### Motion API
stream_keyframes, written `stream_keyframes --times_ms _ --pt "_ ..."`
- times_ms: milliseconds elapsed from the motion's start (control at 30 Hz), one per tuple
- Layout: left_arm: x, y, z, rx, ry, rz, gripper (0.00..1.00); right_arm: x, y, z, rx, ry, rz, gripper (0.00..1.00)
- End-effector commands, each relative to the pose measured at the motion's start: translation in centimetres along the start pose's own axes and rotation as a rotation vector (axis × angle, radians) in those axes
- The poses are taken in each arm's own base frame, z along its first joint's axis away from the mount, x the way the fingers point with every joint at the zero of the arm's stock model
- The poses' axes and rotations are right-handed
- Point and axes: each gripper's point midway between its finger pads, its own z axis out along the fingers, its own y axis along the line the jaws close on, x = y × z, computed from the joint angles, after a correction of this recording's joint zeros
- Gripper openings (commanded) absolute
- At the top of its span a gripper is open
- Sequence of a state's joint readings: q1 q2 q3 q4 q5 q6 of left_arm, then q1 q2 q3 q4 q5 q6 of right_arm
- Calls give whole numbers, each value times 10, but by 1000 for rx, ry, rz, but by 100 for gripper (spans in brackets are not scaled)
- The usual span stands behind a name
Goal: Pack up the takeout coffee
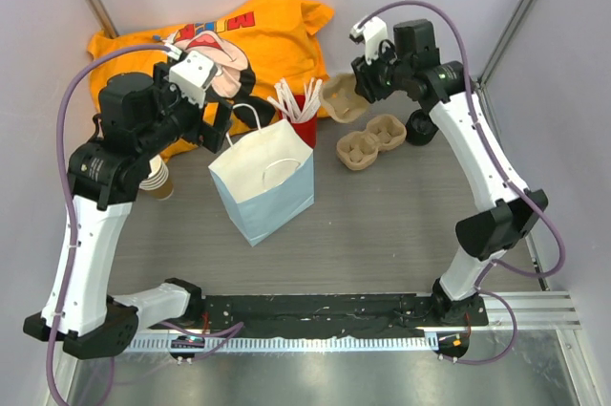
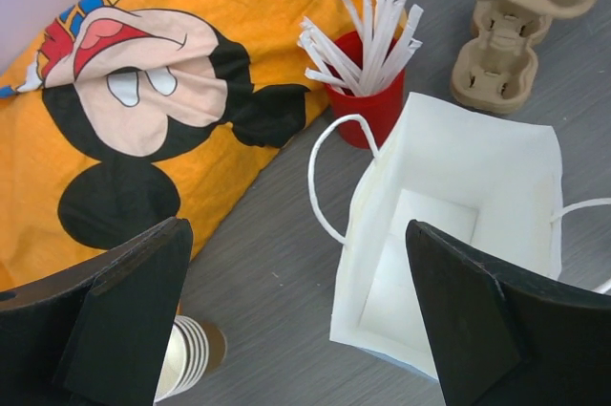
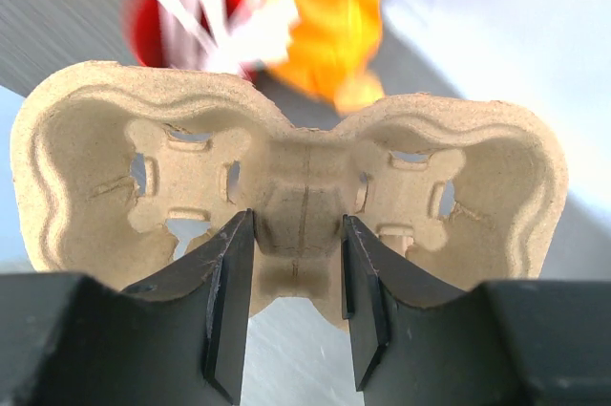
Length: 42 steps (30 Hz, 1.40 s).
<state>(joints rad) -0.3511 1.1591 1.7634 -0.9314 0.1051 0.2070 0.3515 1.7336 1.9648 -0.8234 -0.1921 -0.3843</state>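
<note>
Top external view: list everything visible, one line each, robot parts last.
paper bag: 1, light blue with white inside, table centre, upright, open, empty
red cup of white sticks: 1, red, right behind the bag
table carrier: 1, tan pulp, right of the bag
held carrier: 1, tan pulp, in the right end effector
stack of lidless cups: 1, brown, left of the bag
shirt: 1, orange with cartoon print, back left
takeout coffee: 1, only black lid shows, beside table carrier, partly behind right arm
left end effector: 1, black, open, above the table by the bag
right end effector: 1, black, shut on held carrier
</note>
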Motion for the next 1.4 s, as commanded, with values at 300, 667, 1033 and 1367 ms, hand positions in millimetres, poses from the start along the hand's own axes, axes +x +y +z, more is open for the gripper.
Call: stream_keyframes --times_ms 300,667,1033,1367 --pt "11 11 43 32 47 165 100 -116 84 -100 -223 -342 27 29" --pt "25 28 70 154 67 39 91 -129 145 -126 -530 -390 56 29" --pt "28 8 72 298 40 -53 89 -138 188 -115 -845 -370 177 28" --pt "37 24 84 181 38 -123 89 -125 231 -98 -1006 -284 239 28"
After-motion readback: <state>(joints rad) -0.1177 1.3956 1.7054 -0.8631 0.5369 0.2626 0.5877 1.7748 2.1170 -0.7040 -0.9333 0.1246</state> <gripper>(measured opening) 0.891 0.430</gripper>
